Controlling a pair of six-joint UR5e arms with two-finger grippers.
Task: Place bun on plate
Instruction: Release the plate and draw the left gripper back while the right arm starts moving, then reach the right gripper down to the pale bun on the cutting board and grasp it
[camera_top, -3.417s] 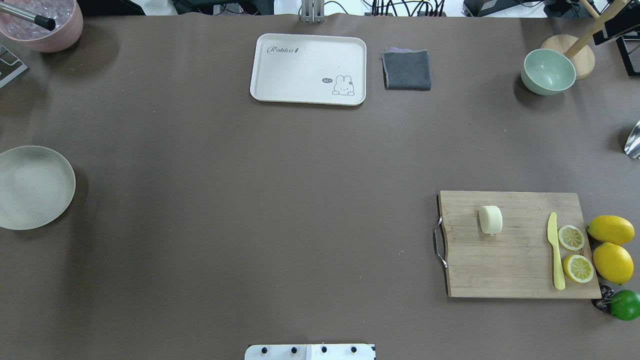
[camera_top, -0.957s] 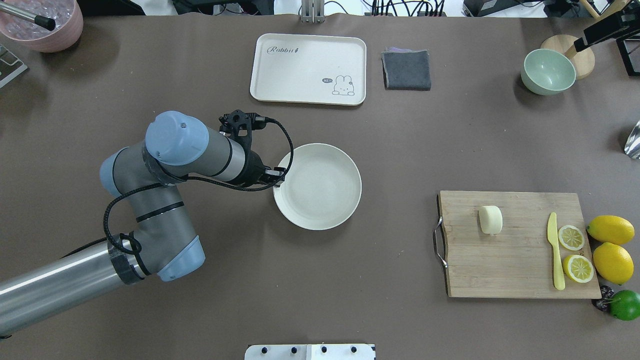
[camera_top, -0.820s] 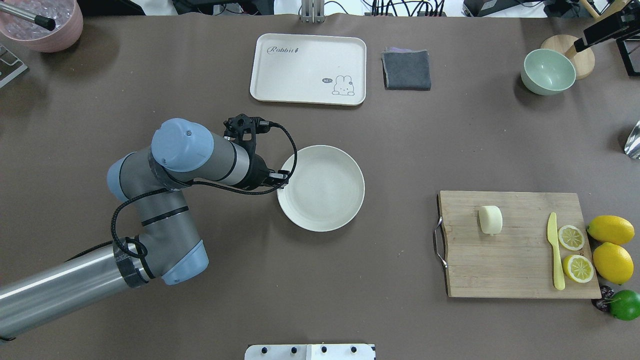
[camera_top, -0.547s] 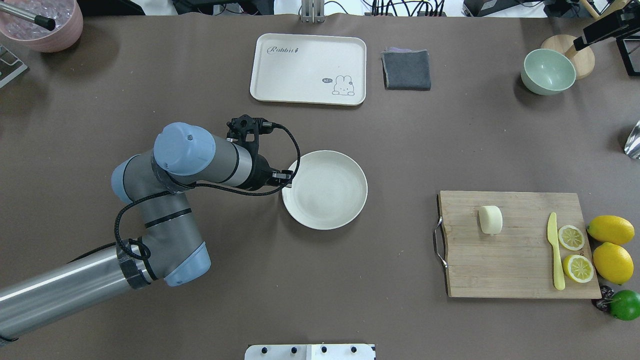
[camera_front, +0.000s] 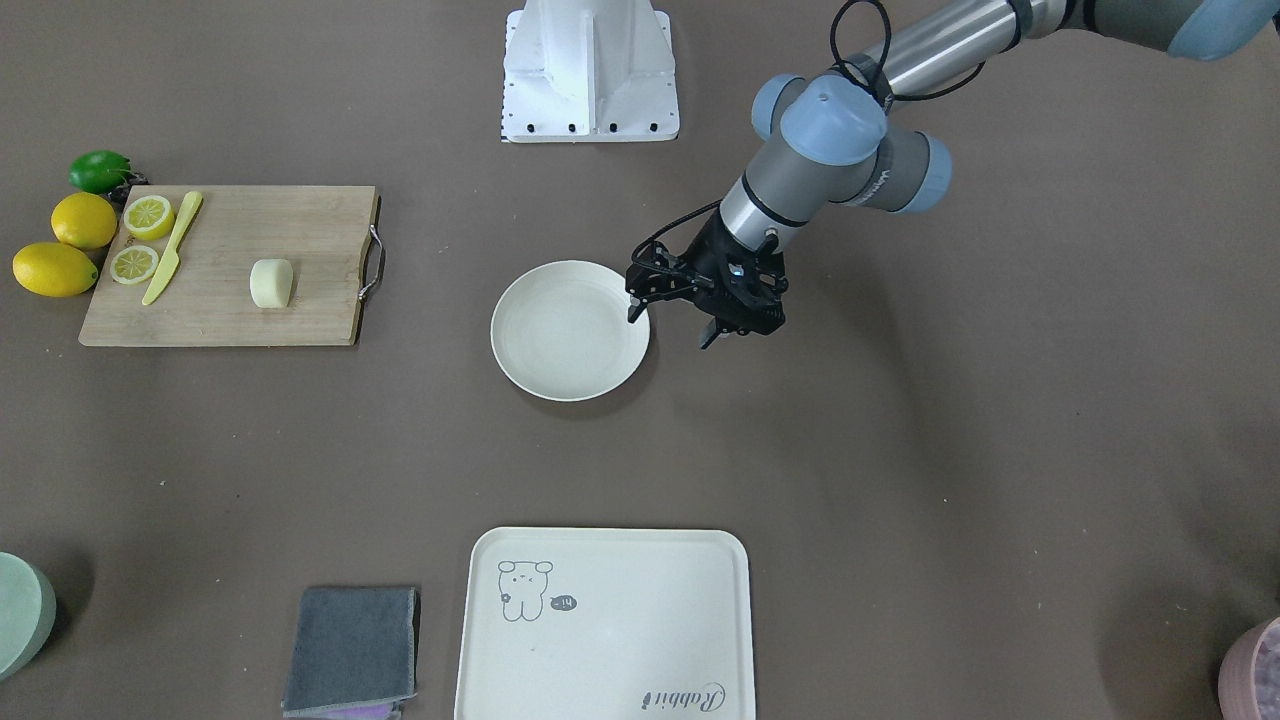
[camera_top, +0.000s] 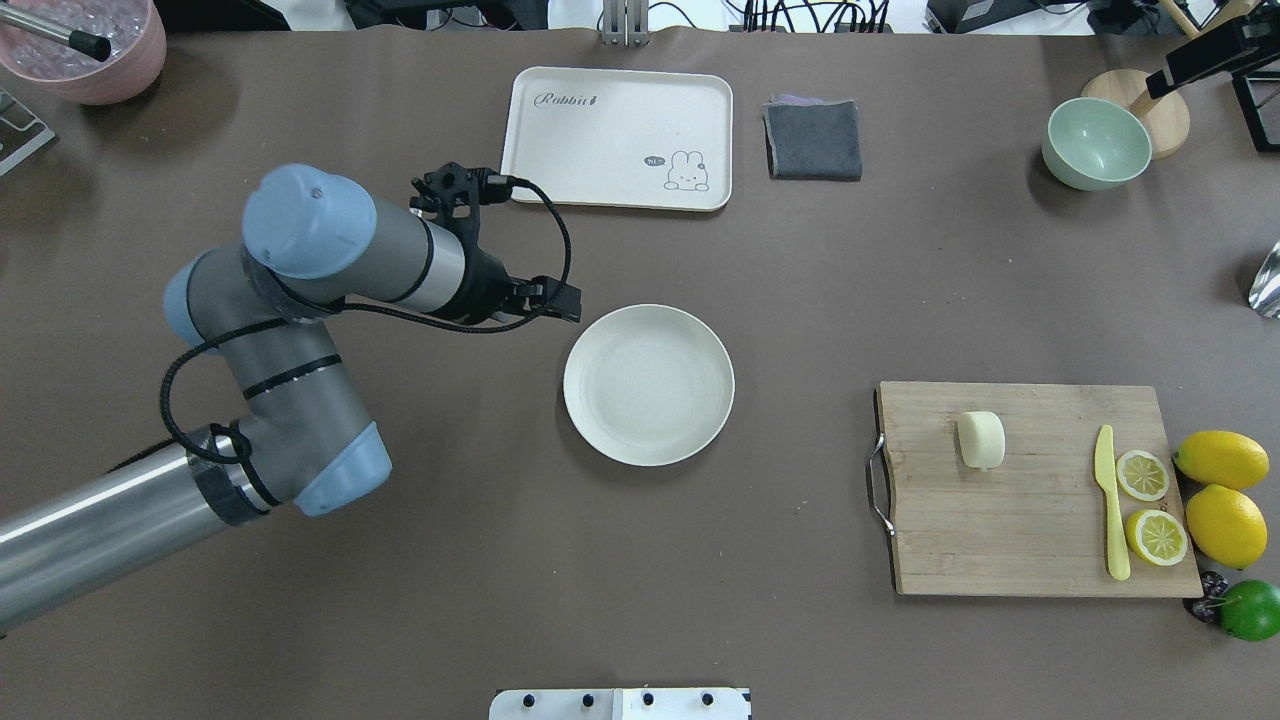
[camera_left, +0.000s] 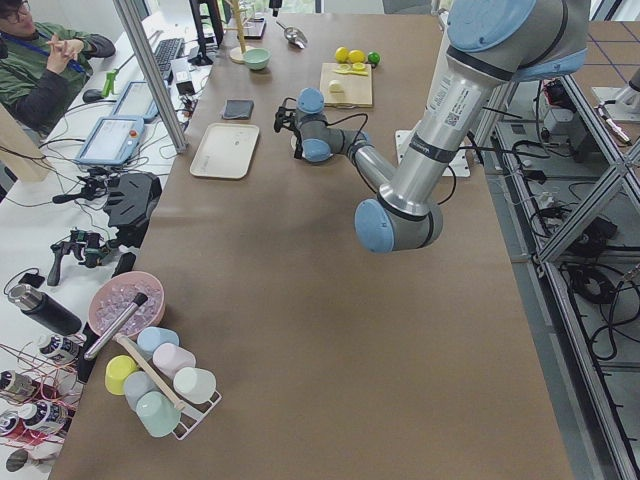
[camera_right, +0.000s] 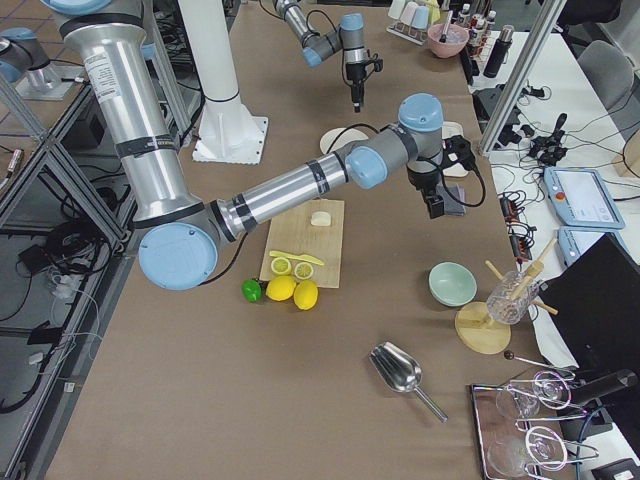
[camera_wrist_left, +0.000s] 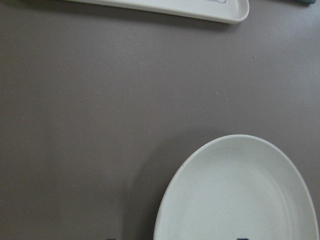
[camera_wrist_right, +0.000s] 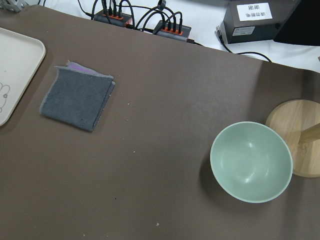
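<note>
Plate (camera_top: 648, 385) lies centred, left gripper (camera_front: 672, 322) spread empty beside it; next, bun (camera_top: 981, 440) on the right-hand board (camera_top: 1000, 540) needs grasping.

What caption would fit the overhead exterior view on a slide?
The left gripper hovers near the empty plate, while the bun lies on the wooden cutting board.

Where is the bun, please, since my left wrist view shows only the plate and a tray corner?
Observer: The bun lies on the wooden cutting board on the robot's right, apart from the plate.
Operator: Thanks. Are the left jaws open?
Observer: Yes, the left gripper hangs open and empty near the plate's rim.
Operator: And the right arm?
Observer: The right gripper hovers where its camera sees the grey cloth and green bowl; its jaws I cannot judge.
</note>
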